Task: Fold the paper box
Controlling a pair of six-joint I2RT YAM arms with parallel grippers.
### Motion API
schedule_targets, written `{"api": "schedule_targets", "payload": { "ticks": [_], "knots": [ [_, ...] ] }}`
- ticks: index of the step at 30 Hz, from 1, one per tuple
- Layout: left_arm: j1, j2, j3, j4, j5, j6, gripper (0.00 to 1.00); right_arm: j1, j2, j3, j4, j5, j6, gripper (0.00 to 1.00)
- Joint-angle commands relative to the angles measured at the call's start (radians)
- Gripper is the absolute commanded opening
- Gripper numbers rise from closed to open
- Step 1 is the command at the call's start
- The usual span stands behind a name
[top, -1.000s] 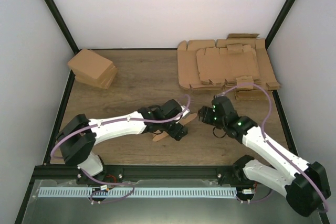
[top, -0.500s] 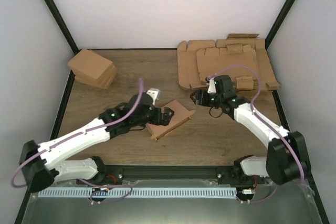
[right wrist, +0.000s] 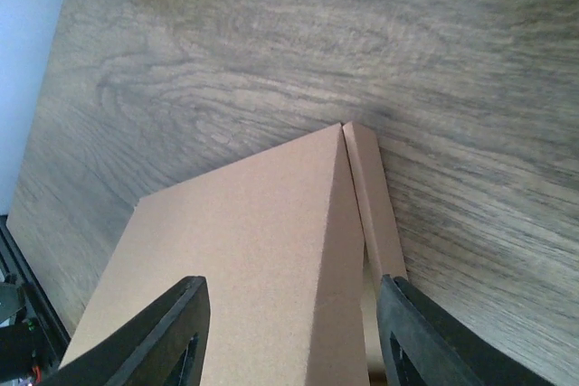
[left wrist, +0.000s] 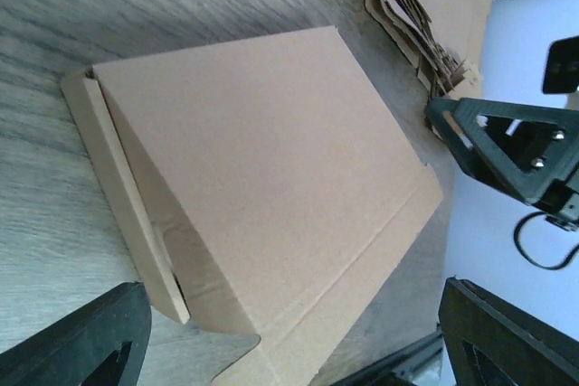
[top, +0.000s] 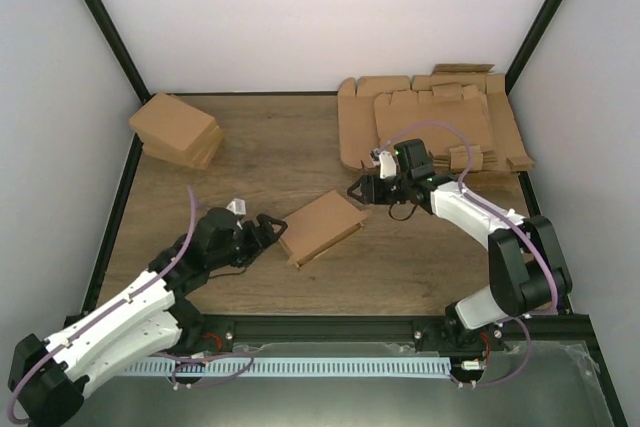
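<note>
Box (top: 322, 227) lies flat on the surface (top: 250, 157), broad face up, about midway between my two arms. Its long axis runs on a diagonal, from near-left to far-right. My left fingers (top: 266, 224) sit just beside the near-left end. In the left wrist view the box (left wrist: 262, 178) fills the space ahead, and those fingers (left wrist: 99, 336) stand wide apart, holding nothing. My right fingers (top: 357, 190) hover just beside the far-right corner. In the right wrist view they (right wrist: 158, 332) are parted, with nothing gripped and the box (right wrist: 244, 259) below and ahead.

So the box sits between the two sets of fingers, one at each end of its long axis, and neither arm is clearly nearer. It looks close to done to me. A narrow strip (left wrist: 118, 187) along one edge stands off from the body with a dark gap behind it, and I read that as a flap not yet pressed home. Which arm suits it best I cannot tell from above
</note>
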Motion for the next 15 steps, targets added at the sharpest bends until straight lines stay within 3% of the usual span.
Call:
{"api": "schedule_targets", "payload": {
  "ticks": [1,8,15],
  "knots": [
    [0.01,0.001,-0.038,0.125,0.085,-0.14,0.87,0.026,0.04,0.054,-0.03,-0.029,-0.039,0.52],
    [0.011,0.108,-0.051,0.215,0.146,-0.167,0.73,0.061,0.082,0.091,-0.067,-0.008,-0.062,0.46],
    [0.012,0.194,-0.04,0.195,0.161,-0.18,0.67,0.085,0.104,0.082,-0.094,0.06,-0.061,0.45]
  ]
}}
